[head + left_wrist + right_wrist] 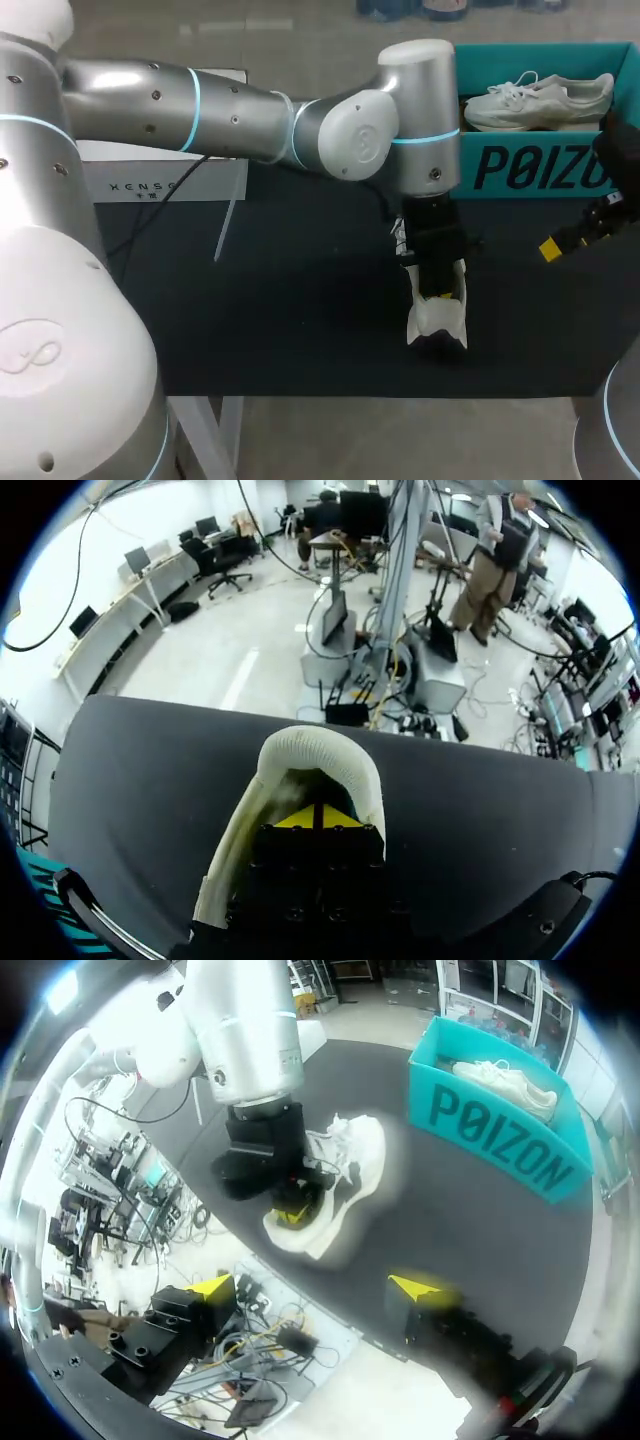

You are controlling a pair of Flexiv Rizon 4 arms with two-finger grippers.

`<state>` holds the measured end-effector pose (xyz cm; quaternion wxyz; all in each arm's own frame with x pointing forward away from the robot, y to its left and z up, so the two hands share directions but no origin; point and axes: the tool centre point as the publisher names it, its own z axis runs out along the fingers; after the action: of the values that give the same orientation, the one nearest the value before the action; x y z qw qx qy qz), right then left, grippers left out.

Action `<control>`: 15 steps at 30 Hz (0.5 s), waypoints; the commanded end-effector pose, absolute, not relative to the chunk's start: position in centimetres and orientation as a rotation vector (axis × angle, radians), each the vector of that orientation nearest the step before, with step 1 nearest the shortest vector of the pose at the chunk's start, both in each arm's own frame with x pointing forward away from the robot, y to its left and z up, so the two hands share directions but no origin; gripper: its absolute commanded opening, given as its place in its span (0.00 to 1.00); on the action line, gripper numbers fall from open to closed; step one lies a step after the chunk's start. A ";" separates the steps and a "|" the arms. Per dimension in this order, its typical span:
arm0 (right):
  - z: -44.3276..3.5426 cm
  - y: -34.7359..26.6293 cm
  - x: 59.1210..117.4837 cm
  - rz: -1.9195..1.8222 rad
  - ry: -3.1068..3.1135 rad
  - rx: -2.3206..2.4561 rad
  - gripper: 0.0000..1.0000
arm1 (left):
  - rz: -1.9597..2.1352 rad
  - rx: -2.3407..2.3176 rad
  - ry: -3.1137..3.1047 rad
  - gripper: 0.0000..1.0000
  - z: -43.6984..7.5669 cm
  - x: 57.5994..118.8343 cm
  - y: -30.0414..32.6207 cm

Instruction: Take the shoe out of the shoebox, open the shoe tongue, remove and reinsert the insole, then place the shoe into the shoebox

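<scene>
A white shoe (437, 325) lies on the black table (300, 300), its heel toward the front edge. My left arm comes across from the left, and my left gripper (438, 295) slants down in the shoe's opening. In the left wrist view its yellow tips (318, 818) are pressed together inside the heel, behind the padded collar (320, 745), pinching the insole's heel end. The right wrist view shows the same shoe (350, 1175) with my left gripper (295, 1210) in it. My right gripper (316, 1288) hangs open and empty at the table's right (560, 245).
A teal shoebox (530, 165) stands at the back right with a second white shoe (540, 100) in it; the right wrist view shows this shoebox (500, 1145) too. A white box (165, 180) sits at the back left, with cables beside it.
</scene>
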<state>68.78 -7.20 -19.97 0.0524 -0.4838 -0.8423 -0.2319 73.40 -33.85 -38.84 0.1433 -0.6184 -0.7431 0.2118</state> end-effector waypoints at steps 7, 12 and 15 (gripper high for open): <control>-20.1 -7.2 68.7 -0.707 -2.562 -1.473 1.00 | 0.577 -1.801 -2.150 0.00 -38.7 74.5 -34.9; -20.1 -7.2 68.7 -0.707 -2.562 -1.473 1.00 | 0.525 -1.829 -2.152 0.00 -37.6 74.7 -35.2; -20.1 -7.2 68.7 -0.707 -2.562 -1.473 1.00 | 0.500 -1.845 -2.147 0.00 -37.4 74.7 -35.4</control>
<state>68.78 -7.21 -19.97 0.0524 -0.4838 -0.8423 -0.2319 74.85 -35.22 -38.09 0.1348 -0.6337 -0.7399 0.1812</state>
